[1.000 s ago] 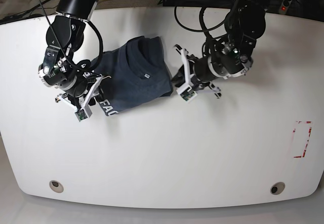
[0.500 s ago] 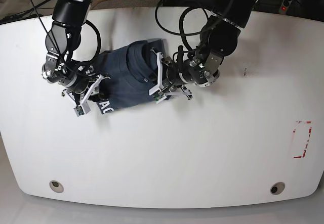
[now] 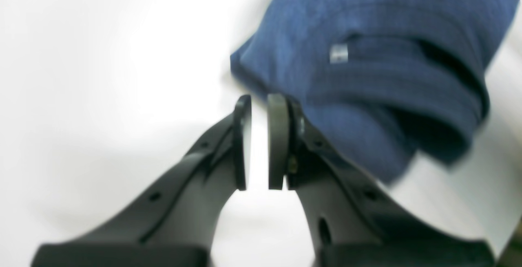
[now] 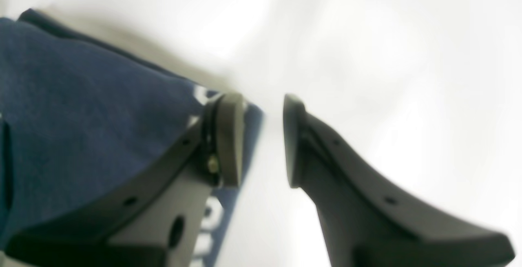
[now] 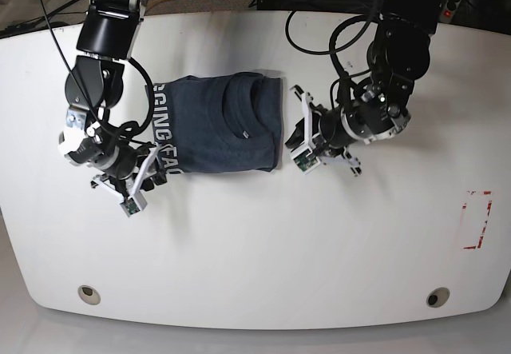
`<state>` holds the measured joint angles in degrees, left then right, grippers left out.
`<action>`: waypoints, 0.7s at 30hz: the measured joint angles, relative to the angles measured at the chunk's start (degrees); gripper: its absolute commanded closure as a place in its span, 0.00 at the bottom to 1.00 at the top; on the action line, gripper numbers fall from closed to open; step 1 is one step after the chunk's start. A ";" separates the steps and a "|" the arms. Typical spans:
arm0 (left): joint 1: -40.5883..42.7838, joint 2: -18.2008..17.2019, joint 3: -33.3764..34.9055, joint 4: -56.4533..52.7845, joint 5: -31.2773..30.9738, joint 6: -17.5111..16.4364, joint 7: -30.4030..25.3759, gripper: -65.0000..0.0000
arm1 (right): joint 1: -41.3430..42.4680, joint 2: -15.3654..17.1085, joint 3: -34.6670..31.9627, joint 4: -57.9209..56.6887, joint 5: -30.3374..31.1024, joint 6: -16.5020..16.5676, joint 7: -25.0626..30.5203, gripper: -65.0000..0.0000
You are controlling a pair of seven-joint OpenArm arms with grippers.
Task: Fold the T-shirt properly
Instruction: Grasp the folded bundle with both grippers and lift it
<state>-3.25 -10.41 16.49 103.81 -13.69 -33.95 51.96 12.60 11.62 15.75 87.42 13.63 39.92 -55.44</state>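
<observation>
Two pincers flank the T-shirt [image 5: 219, 126], which lies folded into a compact rectangle on the white surface [image 5: 263, 250], collar toward the middle and white lettering along one edge. The left pincer [image 3: 258, 140] is nearly clenched with only a slit between its jaws, empty, just beside the folded edge. The right pincer [image 4: 261, 140] stands partly released, one jaw over the lettered edge, nothing visibly gripped. The step in hand looks like final squaring: nudge the edges gently inward, keep the jaws angled downward, and avoid dragging the top layer out of line.
</observation>
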 measured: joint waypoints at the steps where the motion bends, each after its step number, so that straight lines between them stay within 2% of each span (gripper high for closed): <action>1: 0.98 0.07 -0.26 0.81 0.13 -0.76 1.36 0.92 | 0.57 0.02 -1.42 -1.73 0.15 -0.02 0.28 0.76; 3: 3.89 -0.09 -0.11 2.95 -0.09 -3.48 4.48 0.92 | 2.14 0.00 -3.19 -5.44 -0.09 -0.07 2.14 0.76; 6: 7.23 0.37 0.09 4.31 -0.46 -5.64 7.43 0.92 | 3.41 -0.02 -5.27 -9.92 -0.07 0.07 7.58 0.76; 10: 11.58 0.63 0.57 4.31 -0.44 -5.79 7.93 0.91 | 5.11 -0.04 -6.86 -16.13 -5.79 0.04 11.74 0.76; 13: 13.75 1.22 3.76 2.40 0.33 -5.81 8.52 0.91 | 5.33 0.11 -6.80 -17.77 -9.51 -0.02 13.70 0.76; 15: 13.81 2.45 5.11 -0.04 0.07 -5.97 8.04 0.91 | 5.05 0.13 -6.80 -17.53 -10.84 0.02 14.67 0.76; 17: 13.49 4.42 5.31 -3.72 -0.15 -5.99 4.92 0.91 | 3.65 0.63 -6.86 -15.82 -10.73 0.04 14.95 0.76; 21: 11.32 4.61 5.29 -7.96 -0.92 -6.03 1.16 0.91 | 0.66 2.86 -6.71 -12.26 -10.99 0.15 14.29 0.76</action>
<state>8.08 -5.80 21.78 95.85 -14.61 -39.99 53.12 13.26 14.48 9.04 75.16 2.63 40.07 -41.15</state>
